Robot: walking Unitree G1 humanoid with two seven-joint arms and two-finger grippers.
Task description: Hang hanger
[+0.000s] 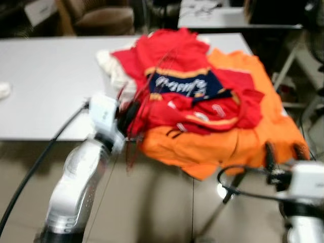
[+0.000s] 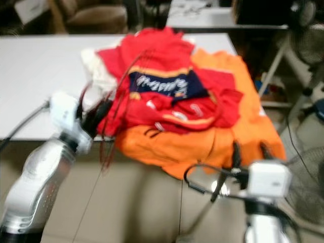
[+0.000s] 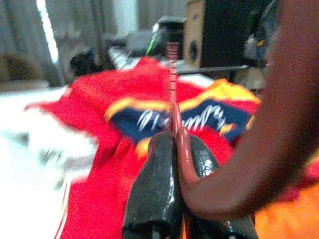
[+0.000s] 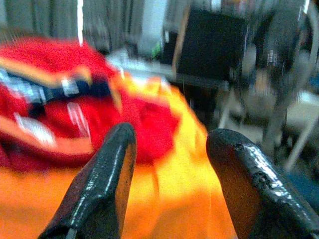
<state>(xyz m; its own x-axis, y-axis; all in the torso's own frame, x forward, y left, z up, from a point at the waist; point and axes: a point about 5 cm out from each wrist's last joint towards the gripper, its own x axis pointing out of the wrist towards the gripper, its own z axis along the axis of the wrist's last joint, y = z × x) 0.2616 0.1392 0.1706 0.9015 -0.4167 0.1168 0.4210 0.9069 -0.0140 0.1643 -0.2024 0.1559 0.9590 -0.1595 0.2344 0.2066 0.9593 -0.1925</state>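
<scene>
Nearest to you, your left gripper (image 3: 174, 149) has its fingers (image 3: 152, 189) pressed tight on a thin red wire hanger (image 1: 144, 93). In the left wrist view the red wire runs up between the two fingers, and a thick red curve of it bends away to one side. Your left gripper sits at the near edge of the white worktop (image 1: 45, 76), just beside the pile of clothes.

Your right gripper (image 4: 169, 164) is lower down and off to the right, near the hanging edge of the orange shirt (image 1: 223, 147). Its fingers (image 4: 102, 184) are spread wide, and nothing is between them.

A little farther, the hanger arcs up over the red shirt (image 1: 167, 55). That shirt has a dark blue band with white letters (image 1: 185, 83). It lies on top of the orange shirt, and something white (image 1: 114, 71) peeks out at the left side of the pile. It looks like the hanger is partly caught in the red cloth, but the pictures are too blurry to be sure.

The hanger looks light, thin and springy. It may bend or twist if you pull hard, and smooth wire can slip. Hold it low, close to a bend, as you do now. The shirts are soft and floppy, so they may drag along.

Far back are another table (image 1: 223, 15) and a brown chair (image 1: 96, 15). I see no rail to hang it on.
</scene>
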